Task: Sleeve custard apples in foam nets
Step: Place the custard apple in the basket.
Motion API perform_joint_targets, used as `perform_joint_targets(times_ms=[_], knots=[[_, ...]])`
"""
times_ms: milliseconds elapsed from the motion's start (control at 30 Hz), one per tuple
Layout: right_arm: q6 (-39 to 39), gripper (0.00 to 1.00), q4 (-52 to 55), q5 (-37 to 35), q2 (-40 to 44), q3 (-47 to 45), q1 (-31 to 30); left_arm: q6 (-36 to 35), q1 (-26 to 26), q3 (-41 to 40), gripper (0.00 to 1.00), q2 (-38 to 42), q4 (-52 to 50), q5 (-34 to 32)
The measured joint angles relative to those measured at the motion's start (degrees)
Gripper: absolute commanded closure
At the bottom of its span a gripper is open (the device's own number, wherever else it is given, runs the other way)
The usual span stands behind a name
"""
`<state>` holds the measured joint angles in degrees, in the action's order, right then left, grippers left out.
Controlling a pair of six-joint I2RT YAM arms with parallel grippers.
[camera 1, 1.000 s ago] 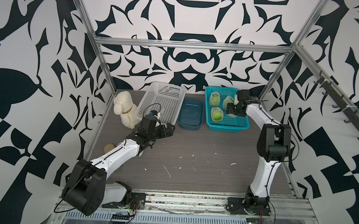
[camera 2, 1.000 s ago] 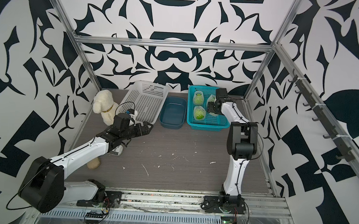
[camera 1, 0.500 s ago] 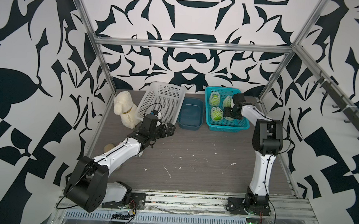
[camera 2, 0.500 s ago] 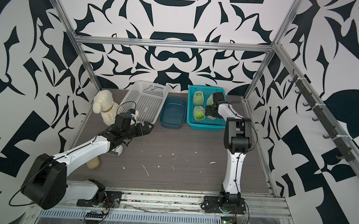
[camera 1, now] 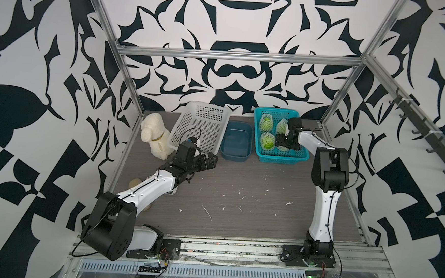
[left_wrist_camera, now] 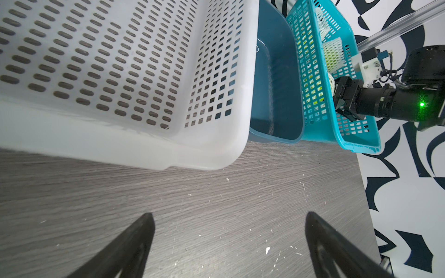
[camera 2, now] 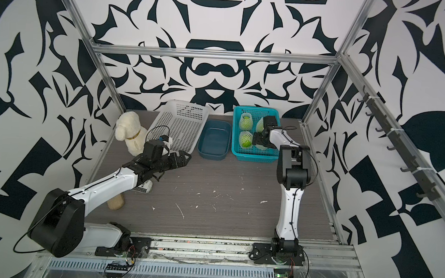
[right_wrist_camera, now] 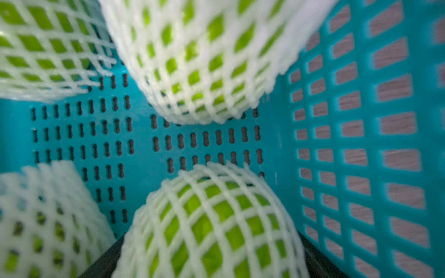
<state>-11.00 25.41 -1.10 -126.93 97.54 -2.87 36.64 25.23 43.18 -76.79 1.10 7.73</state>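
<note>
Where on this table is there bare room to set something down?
The broad tabletop strip in front of the blue tub and teal basket is bare. The white basket floor is free. Crowded: the teal basket, full of netted custard apples.

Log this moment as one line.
left claw: open, over table | right claw: in teal basket, straddling netted custard apple, grip unclear | netted fruits: four
</note>
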Motion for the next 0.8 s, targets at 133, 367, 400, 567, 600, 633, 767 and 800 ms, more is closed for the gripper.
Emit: perform_joint_targets(times_ms=[133,367,400,567,600,633,767,800], knots=[[0.0,0.01,0.0,0.1,0.0,0.0,0.0,0.0,0.0,0.0,0.0,0.0,0.0,0.2],[-0.3,0.01,0.6,0.2,0.0,0.4,-0.2,0.0,0.0,0.5,0.01,-0.5,0.1,0.7],[-0.3,0.01,0.7,0.2,0.0,0.5,-0.2,0.0,0.0,0.6,0.0,-0.5,0.1,0.8],[-0.4,0.01,1.8,-0.7,0.0,1.4,-0.3,0.0,0.0,0.8,0.01,-0.7,0.3,1.2],[-0.4,0.01,2.1,-1.1,0.0,1.6,-0.3,0.0,0.0,0.8,0.01,-0.7,0.3,1.2],[-0.4,0.01,2.5,-1.5,0.0,1.9,-0.3,0.0,0.0,0.8,0.0,-0.7,0.4,1.2],[-0.4,0.01,3.7,-3.2,0.0,3.1,-0.4,0.0,0.0,0.8,0.0,-0.7,1.1,1.4],[-0.4,0.01,3.8,-3.5,0.0,3.3,-0.5,0.0,0.0,0.8,0.0,-0.7,1.2,1.5]])
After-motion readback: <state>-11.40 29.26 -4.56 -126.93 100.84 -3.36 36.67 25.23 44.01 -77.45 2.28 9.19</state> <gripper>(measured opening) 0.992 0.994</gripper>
